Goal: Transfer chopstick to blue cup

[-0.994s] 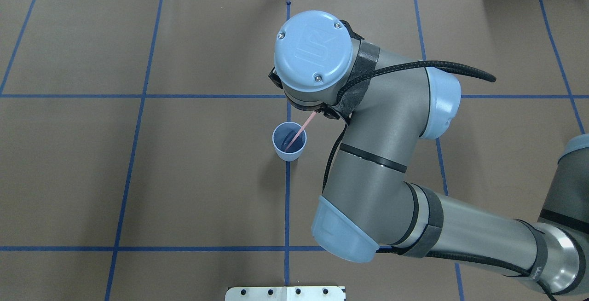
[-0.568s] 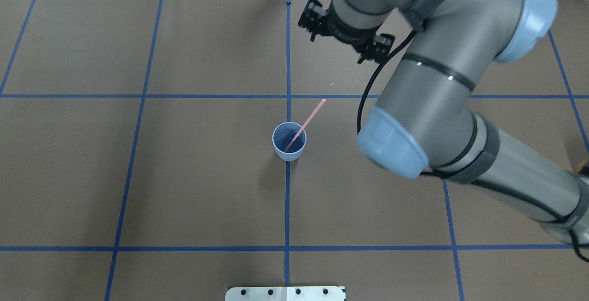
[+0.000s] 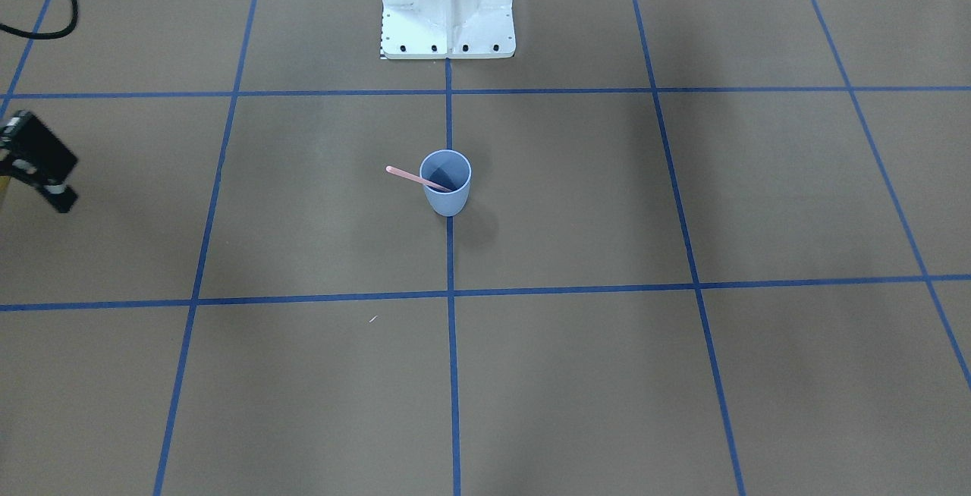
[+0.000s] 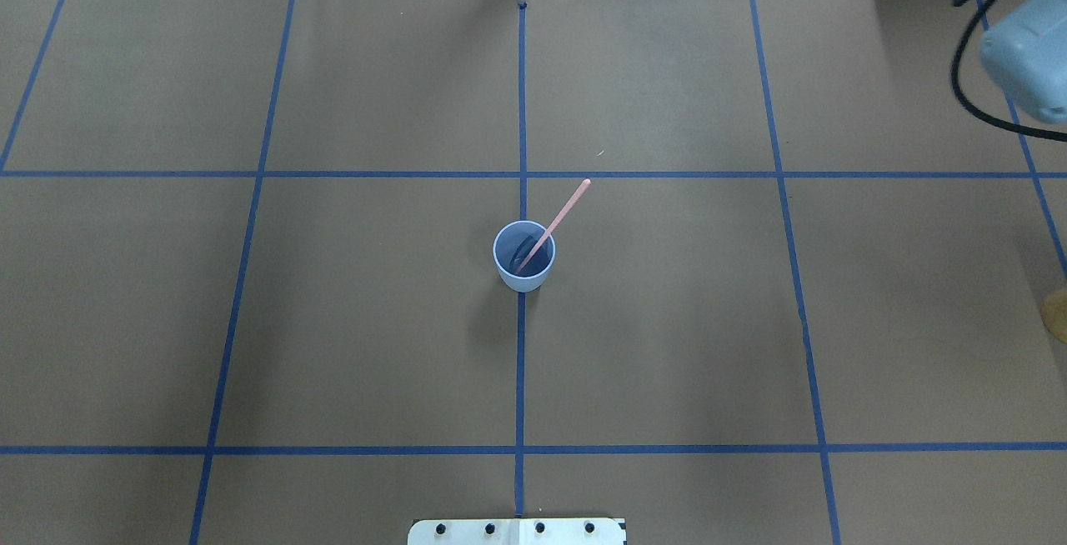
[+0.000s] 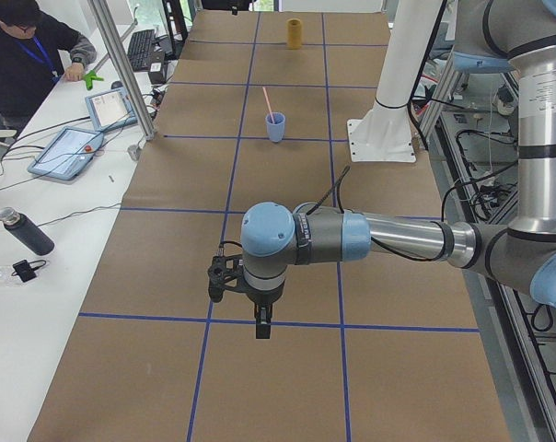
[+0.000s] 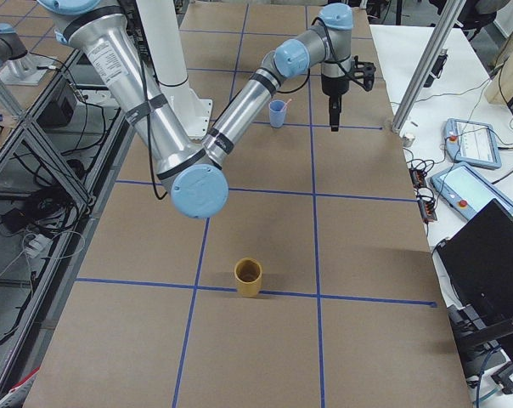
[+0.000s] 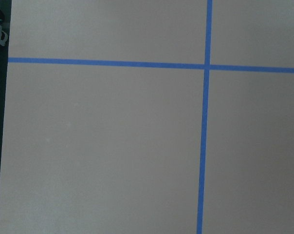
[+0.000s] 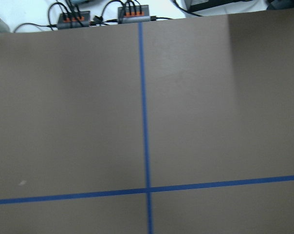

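One chopstick (image 4: 553, 226), one blue cup (image 4: 523, 281): the stick stands tilted inside the cup, its top leaning out over the rim.
One yellow cup (image 6: 248, 277) sits well apart from the blue cup. My left gripper (image 5: 262, 331) and right gripper (image 6: 333, 124) hang away from it; I cannot tell whether my fingers are parted or closed.

**Setting: robotics lab, tabletop manipulation cell**

Left arm (image 5: 398, 238) and right arm (image 6: 239, 110) share a bolted white pedestal (image 3: 447, 3). The table (image 4: 250, 320) is papered brown and gridded in blue tape (image 4: 521, 362). Outward from the fingers (image 5: 262, 324) of the left gripper (image 5: 262, 333), away from the pedestal, is a white bench (image 5: 20, 304). On it are two pendant screens (image 5: 66, 152), with a person (image 5: 25, 51) at a keyboard (image 5: 142, 46). Aluminium framing (image 5: 121, 69) and cable hubs (image 8: 132, 12) line the table edges.
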Robot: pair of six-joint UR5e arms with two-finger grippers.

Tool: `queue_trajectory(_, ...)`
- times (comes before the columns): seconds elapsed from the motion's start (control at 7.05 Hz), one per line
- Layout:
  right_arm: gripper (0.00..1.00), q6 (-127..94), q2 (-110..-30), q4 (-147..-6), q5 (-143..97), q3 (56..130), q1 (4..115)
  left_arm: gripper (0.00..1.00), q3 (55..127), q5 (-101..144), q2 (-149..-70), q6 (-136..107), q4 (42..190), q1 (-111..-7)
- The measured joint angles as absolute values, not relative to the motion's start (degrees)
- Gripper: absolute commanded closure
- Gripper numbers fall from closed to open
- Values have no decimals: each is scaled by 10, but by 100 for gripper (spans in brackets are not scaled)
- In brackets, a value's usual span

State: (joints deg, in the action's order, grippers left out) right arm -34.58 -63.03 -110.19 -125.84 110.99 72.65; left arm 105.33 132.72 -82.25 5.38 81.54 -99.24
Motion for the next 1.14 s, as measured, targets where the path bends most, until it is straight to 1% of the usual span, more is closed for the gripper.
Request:
queue_trajectory(0.43,0,-113,-807,-1081,-1300,1107,846,1,1038,1328,-812,49,841,-987)
queue_trajectory(0.71,0,-64,-930,-1018,-1301,1106,898,1,1036,1328,-808,50,844,-987)
queue_trajectory(0.85,0,-59,-976,-996,-1288,1105,909,1,1042,1328,-804,52,846,-987)
queue_trajectory(1.14,0,-58,-1012,-983,-1268,1104,914,1,1051,1328,-799,55,849,-986)
